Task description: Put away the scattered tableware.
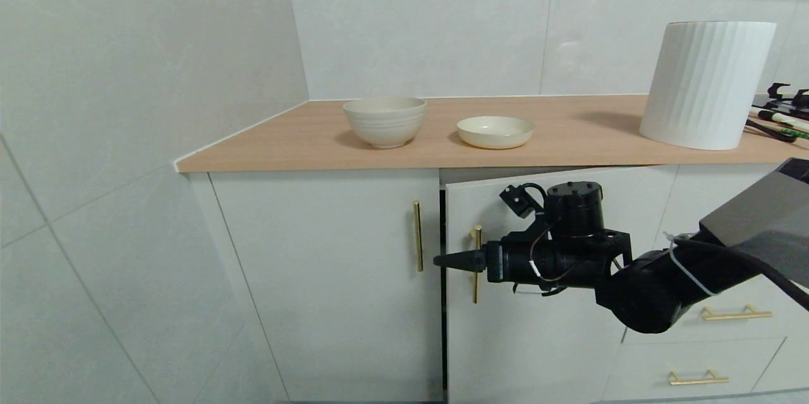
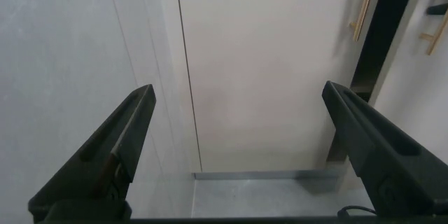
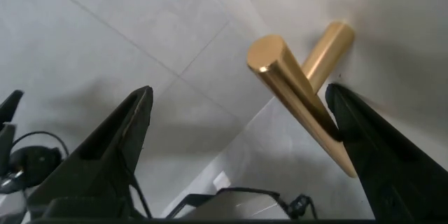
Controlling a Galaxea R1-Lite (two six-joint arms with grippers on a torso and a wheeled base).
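wooden counter (image 1: pixel 569 129) has a bowl (image 1: pixel 384 121) and a dish (image 1: pixel 495 131) side by side, not touching. below it, right gripper (image 1: pixel 444 260) sits spread wide around the ajar door's (image 1: pixel 505 341) gold handle (image 3: pixel 301 98). left gripper (image 2: pixel 238 94) is spread wide too, holding nothing.

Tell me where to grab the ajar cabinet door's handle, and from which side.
Take the brass handle at mid-bar, between its posts, from the door's front, right gripper fingers straddling it. The bar is slim, vertical and stands off the ajar door, so fingers probably fit either side.
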